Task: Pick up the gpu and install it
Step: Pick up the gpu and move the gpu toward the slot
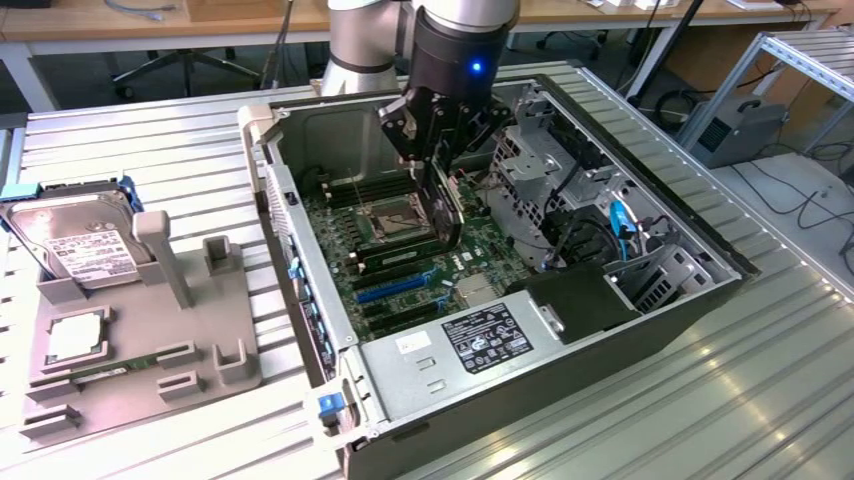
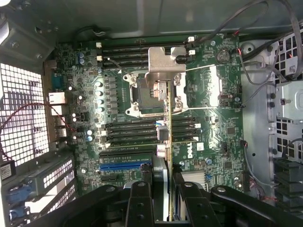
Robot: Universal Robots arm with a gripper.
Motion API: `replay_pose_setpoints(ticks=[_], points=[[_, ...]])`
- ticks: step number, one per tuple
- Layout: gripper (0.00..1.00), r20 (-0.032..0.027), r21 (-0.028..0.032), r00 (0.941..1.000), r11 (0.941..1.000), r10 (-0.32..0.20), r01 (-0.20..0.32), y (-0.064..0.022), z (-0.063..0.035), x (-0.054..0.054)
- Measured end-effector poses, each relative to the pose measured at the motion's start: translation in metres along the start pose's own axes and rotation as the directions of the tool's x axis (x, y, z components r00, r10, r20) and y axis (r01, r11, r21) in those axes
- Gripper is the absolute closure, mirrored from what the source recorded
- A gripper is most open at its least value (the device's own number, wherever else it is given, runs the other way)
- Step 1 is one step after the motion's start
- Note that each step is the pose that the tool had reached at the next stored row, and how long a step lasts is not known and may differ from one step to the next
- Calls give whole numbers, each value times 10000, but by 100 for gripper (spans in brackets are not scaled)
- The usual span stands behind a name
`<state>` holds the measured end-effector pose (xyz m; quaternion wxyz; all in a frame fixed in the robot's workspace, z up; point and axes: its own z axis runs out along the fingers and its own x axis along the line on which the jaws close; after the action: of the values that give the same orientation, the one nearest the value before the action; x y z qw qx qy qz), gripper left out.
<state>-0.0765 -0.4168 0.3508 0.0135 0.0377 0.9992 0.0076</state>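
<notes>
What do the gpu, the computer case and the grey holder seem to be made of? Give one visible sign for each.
The gpu: thin dark circuit board, probably laminate; its bracket looks like bare metal, silvery and folded. The computer case: sheet metal, dull grey, with punched vents. The grey holder: likely plastic, matte and blocky.

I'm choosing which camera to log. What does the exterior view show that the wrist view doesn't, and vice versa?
Exterior view: the hard drive on the grey holder, beside the computer case. Wrist view: the perforated grille inside the case. Both: the gripper shut on the gpu, held on edge above the motherboard.
</notes>
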Motion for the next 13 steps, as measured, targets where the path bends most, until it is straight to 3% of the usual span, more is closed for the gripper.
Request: replay_pose_setpoints(ticks=[13], points=[[73, 1, 1, 10000, 10000, 0, 0, 1, 40, -23]])
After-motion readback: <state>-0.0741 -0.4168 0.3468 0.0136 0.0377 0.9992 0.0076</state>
